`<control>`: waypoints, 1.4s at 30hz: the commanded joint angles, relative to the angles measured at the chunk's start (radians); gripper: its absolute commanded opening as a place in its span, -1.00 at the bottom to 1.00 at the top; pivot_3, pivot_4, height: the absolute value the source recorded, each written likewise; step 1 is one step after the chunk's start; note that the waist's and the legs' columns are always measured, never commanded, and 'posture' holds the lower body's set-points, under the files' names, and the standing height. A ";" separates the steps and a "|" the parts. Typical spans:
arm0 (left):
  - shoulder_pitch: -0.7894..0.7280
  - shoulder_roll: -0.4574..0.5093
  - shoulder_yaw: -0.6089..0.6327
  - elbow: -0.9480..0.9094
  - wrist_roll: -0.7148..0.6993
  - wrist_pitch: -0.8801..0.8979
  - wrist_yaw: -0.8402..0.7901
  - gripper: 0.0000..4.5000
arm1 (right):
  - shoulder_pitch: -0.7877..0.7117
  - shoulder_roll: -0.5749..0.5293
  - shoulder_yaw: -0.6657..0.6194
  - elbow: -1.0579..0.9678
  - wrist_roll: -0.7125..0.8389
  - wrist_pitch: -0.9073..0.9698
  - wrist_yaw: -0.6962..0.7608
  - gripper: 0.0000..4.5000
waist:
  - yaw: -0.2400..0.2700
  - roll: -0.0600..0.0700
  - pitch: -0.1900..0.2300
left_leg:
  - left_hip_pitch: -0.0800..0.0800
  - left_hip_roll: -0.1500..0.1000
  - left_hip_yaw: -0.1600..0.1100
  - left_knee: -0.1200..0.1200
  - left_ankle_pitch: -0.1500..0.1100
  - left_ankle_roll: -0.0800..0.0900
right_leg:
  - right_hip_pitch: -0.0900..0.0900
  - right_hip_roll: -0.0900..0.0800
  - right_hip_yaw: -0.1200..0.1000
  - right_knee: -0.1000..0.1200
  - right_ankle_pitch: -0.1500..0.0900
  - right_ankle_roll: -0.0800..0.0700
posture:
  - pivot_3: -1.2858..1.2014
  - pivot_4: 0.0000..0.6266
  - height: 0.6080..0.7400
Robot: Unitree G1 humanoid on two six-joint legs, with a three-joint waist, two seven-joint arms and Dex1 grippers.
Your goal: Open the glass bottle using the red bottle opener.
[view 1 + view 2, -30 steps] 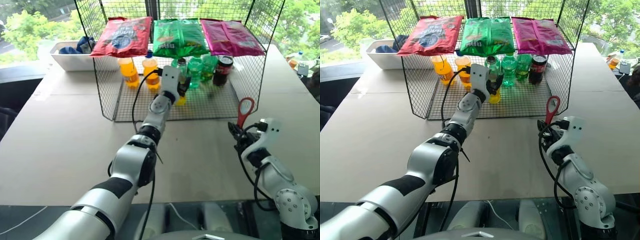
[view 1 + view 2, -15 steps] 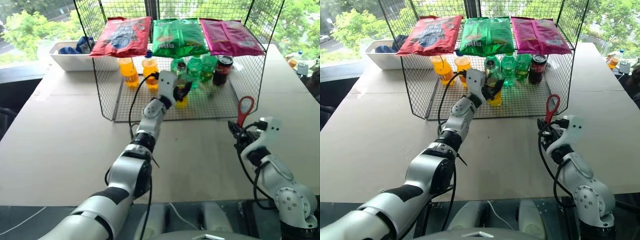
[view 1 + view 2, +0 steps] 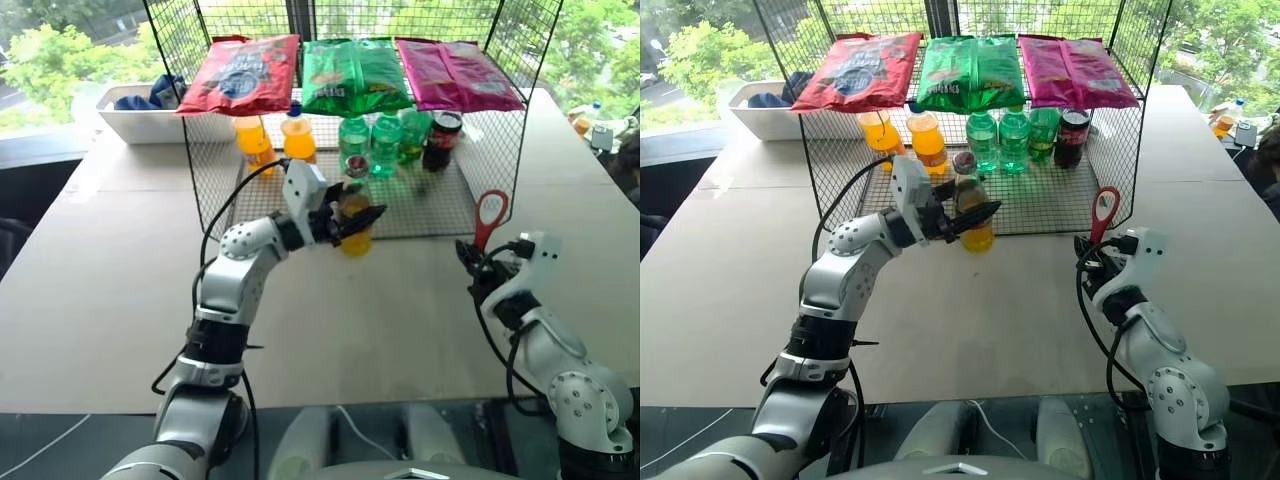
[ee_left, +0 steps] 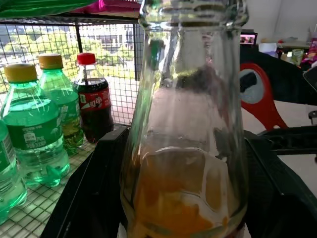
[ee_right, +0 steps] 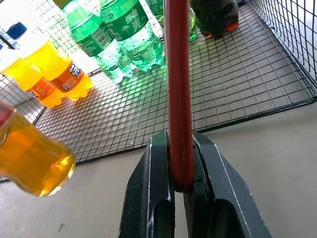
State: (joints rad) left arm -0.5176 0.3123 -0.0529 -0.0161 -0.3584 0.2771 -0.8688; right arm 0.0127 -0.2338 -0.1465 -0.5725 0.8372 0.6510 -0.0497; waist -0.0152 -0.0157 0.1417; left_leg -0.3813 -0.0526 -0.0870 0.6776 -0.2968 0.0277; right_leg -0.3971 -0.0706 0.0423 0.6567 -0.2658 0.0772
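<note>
A: Progress so far?

B: Roughly halfway, by the look of it. Bottle (image 3: 353, 212) gripped round the body by the left gripper (image 3: 352, 222), upright, lifted just in front of the wire rack (image 3: 215, 190), over the tabletop (image 3: 100, 270).

A: And the opener?

B: Opener (image 3: 490, 220) pinched by its handle in the right gripper (image 3: 470, 262), ring head pointing up. Clamped tight on the handle, as seen from the right wrist. Well apart from the bottle, off to the right.

A: Cap off yet?

B: Apparently not. Looks capped at the top from the head views; too small to be sure. In the left wrist view, only glass neck and rim, drink filling the lower part.

A: Left to do?

B: Bringing the 2 together, hooking the ring under the cap edge, then levering up. None of that begun.

A: Anything in the way?

B: Not really. 2 orange bottles (image 3: 275, 142), green ones (image 3: 385, 140) and 1 dark bottle (image 3: 442, 140) standing back in the rack, 3 snack bags (image 3: 357, 72) on top. Open tabletop between the grippers.
</note>
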 commanded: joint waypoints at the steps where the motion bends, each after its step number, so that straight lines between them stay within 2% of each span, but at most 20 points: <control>1: 0.039 -0.004 -0.010 -0.064 -0.015 -0.019 0.001 0.08 | -0.013 0.001 -0.011 -0.021 0.002 -0.003 0.012 -1.00 | 0.002 0.000 0.000 | 0.000 0.000 0.000 0.000 0.000 0.000 | 0.000 0.000 0.000 0.000 0.000 0.000 | 0.03 -0.52 1.00; 10: 0.109 -0.006 -0.025 -0.047 -0.006 -0.094 -0.023 0.08 | -0.025 -0.007 -0.020 -0.018 0.005 0.007 0.015 -1.00 | 0.003 0.000 0.000 | 0.000 0.000 0.000 0.000 0.000 0.000 | 0.000 0.000 0.000 -0.001 0.000 0.000 | 0.03 -0.52 1.00; 12: 0.116 -0.009 -0.024 -0.058 -0.015 -0.110 -0.026 0.53 | -0.028 -0.009 -0.022 -0.019 0.006 0.010 0.015 -1.00 | 0.003 0.000 0.000 | 0.000 0.000 0.000 0.000 0.000 0.000 | 0.000 0.000 0.000 -0.001 0.000 0.000 | 0.03 -0.52 1.00; 13: 0.118 -0.011 -0.023 -0.061 -0.018 -0.114 -0.027 0.61 | -0.028 -0.009 -0.022 -0.020 0.006 0.011 0.015 -1.00 | 0.003 0.000 0.000 | 0.000 0.000 0.000 0.000 0.000 0.000 | 0.000 0.000 0.000 -0.001 0.000 0.000 | 0.03 -0.52 1.00; 15: 0.119 -0.018 -0.019 -0.060 -0.017 -0.124 -0.017 0.93 | -0.029 -0.010 -0.024 -0.020 0.006 0.015 0.016 -1.00 | 0.003 0.000 0.000 | 0.000 0.000 0.000 0.000 0.000 0.000 | 0.000 0.000 0.000 -0.001 0.000 0.000 | 0.03 -0.52 1.00; 16: 0.115 -0.026 -0.014 -0.058 -0.019 -0.120 -0.004 0.97 | -0.029 -0.010 -0.024 -0.019 0.005 0.016 0.017 -1.00 | 0.003 0.000 0.000 | 0.000 0.000 0.000 0.000 0.000 0.000 | 0.000 0.000 0.000 -0.001 0.000 0.000 | 0.03 -0.52 1.00; 24: 0.115 -0.077 0.023 -0.090 -0.095 -0.138 0.008 0.97 | -0.036 -0.017 -0.029 -0.013 0.007 0.029 0.026 -1.00 | 0.002 0.000 0.000 | 0.000 0.000 0.000 0.000 0.000 0.000 | 0.000 0.000 0.000 -0.001 0.000 0.000 | 0.03 -0.52 1.00; 37: 0.138 -0.067 0.011 -0.008 -0.071 -0.240 -0.038 0.97 | -0.068 -0.034 -0.038 0.009 0.010 0.054 0.046 -1.00 | 0.003 0.000 0.000 | 0.000 0.000 0.000 0.000 0.000 0.000 | 0.000 0.000 0.000 -0.001 0.000 0.000 | 0.03 -0.52 1.00; 41: 0.145 -0.063 0.003 0.019 -0.058 -0.259 -0.050 0.46 | -0.074 -0.034 -0.037 0.006 0.008 0.060 0.046 -1.00 | 0.002 0.000 0.000 | 0.000 0.000 0.000 0.000 0.000 0.000 | 0.000 0.000 0.000 -0.001 0.000 0.000 | 0.03 -0.52 1.00; 42: 0.151 -0.060 -0.001 0.026 -0.050 -0.268 -0.055 0.25 | -0.079 -0.035 -0.035 0.004 0.006 0.063 0.046 -1.00 | 0.002 0.000 0.000 | 0.000 0.000 0.000 0.000 0.000 0.000 | 0.000 0.000 0.000 -0.001 0.000 0.000 | 0.03 -0.52 1.00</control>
State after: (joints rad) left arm -0.3689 0.2468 -0.0413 0.0147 -0.4155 0.0290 -0.9099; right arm -0.0488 -0.2631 -0.1668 -0.5439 0.8373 0.7170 -0.0103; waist -0.0130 -0.0157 0.1417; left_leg -0.3813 -0.0527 -0.0867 0.6775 -0.2969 0.0278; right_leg -0.3967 -0.0707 0.0424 0.6556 -0.2659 0.0771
